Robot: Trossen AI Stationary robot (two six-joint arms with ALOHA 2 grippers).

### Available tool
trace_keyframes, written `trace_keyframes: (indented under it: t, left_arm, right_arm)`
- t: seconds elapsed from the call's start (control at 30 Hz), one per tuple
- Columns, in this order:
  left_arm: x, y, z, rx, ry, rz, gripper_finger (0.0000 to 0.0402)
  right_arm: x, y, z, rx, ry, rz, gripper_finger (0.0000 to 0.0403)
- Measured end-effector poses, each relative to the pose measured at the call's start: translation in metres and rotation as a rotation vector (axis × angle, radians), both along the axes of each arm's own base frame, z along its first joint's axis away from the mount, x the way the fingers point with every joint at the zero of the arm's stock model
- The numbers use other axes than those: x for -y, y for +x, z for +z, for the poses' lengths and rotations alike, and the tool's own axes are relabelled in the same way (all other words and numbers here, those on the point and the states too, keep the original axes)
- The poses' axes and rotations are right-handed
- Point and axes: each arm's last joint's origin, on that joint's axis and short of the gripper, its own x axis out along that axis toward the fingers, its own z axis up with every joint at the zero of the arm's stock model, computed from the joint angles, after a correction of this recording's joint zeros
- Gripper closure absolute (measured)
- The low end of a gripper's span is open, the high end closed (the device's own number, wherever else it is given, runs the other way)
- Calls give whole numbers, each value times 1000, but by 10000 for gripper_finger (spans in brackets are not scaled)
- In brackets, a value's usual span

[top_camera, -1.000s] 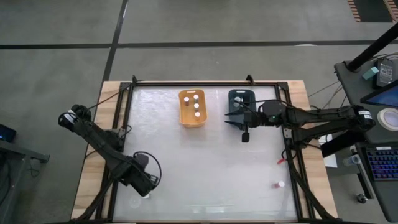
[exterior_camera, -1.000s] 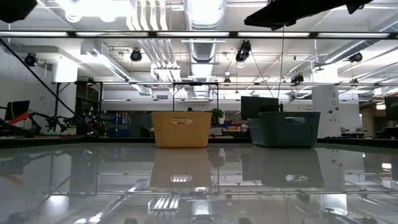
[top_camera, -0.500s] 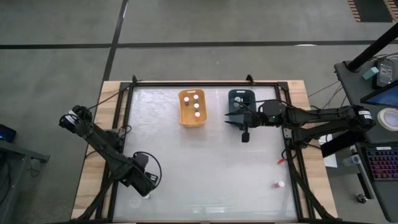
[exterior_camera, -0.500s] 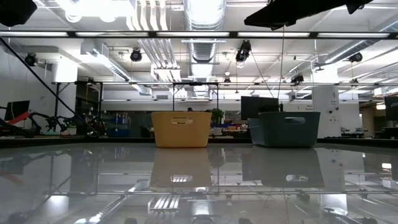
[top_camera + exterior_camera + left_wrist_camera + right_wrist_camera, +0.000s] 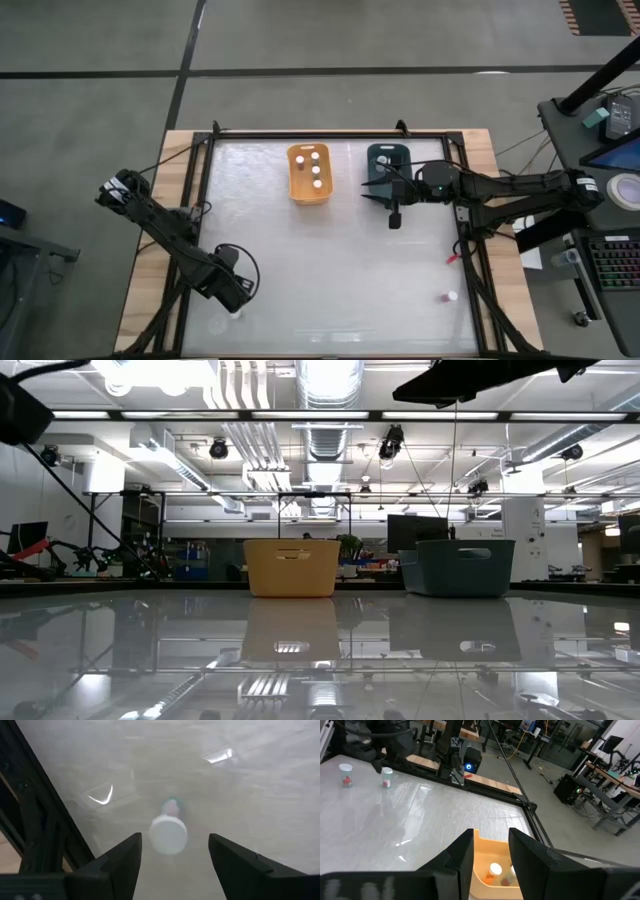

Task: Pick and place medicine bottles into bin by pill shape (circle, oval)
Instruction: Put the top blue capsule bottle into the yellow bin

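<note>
Near table's front-left corner: left gripper (image 5: 172, 857) fingers wide, straddling small white-capped bottle (image 5: 169, 831), not gripping. Looks light, stiff, smooth plastic, tippy; best taken at body under cap. Right gripper (image 5: 393, 212) by dark bin (image 5: 385, 153), fingers narrow, holding nothing visible.

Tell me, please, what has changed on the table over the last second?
Very little: the left gripper at the table's near left corner now stands open around a white-capped bottle. The right gripper stays beside the dark bin; the orange bin and the bottle near the right corner are unmoved.
</note>
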Motion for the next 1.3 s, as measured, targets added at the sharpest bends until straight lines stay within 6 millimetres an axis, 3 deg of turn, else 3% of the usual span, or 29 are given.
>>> trace_keyframes:
  t: [0.43, 0.87, 1.3]
  left_arm:
    - [-2, -2, -15, 9, -9, -1, 194]
    - [-2, -2, -15, 15, -15, 0, 305]
    - [-2, 16, 6, 38, -121, 5, 301]
  right_arm:
    - [0, 0, 0, -4, 0, 0, 289]
    - [0, 0, -1, -7, 2, -1, 289]
    - [0, 0, -1, -8, 4, -1, 289]
